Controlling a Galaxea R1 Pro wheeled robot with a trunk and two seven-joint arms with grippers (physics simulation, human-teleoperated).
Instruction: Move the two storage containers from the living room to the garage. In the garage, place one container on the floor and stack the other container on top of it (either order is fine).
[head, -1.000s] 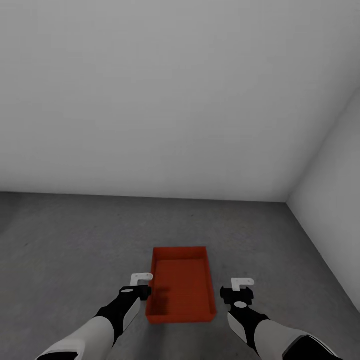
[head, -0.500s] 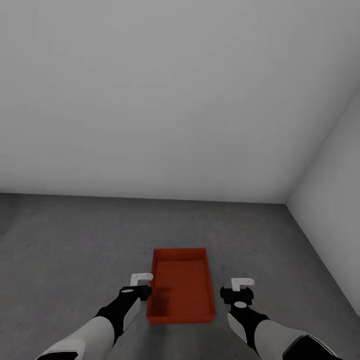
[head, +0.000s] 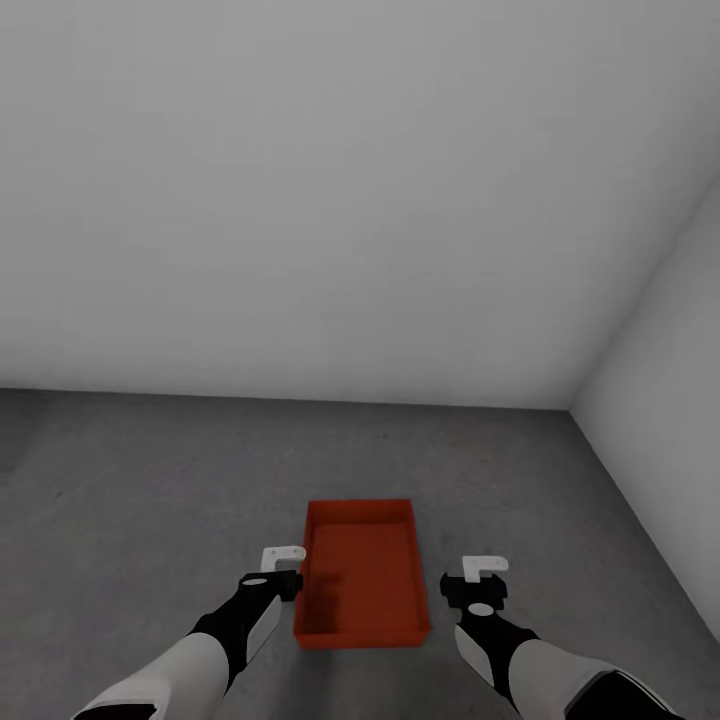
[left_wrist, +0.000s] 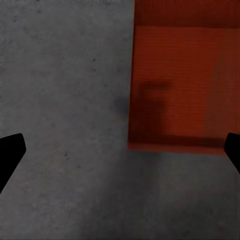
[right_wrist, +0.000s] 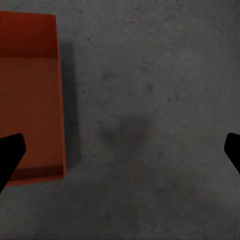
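While both arms hang low, one orange bin (head: 362, 572) sits on the grey garage floor (head: 150, 500) between them.
Left claw (head: 283, 553) and right claw (head: 486, 566) each stand spread wide, holding nothing. The bin lies flat, open side up, near the pale wall (head: 330, 200); it also shows beside each claw's dark fingertips (left_wrist: 10, 152) in the wrist views.

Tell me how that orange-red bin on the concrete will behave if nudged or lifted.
The orange-red rectangular open-topped bin looks empty and thin-walled, so probably light. Its flat bottom on the mottled grey concrete floor suggests sliding, not rolling or tipping. Straight walls look rigid, though a one-sided lift might tilt it.
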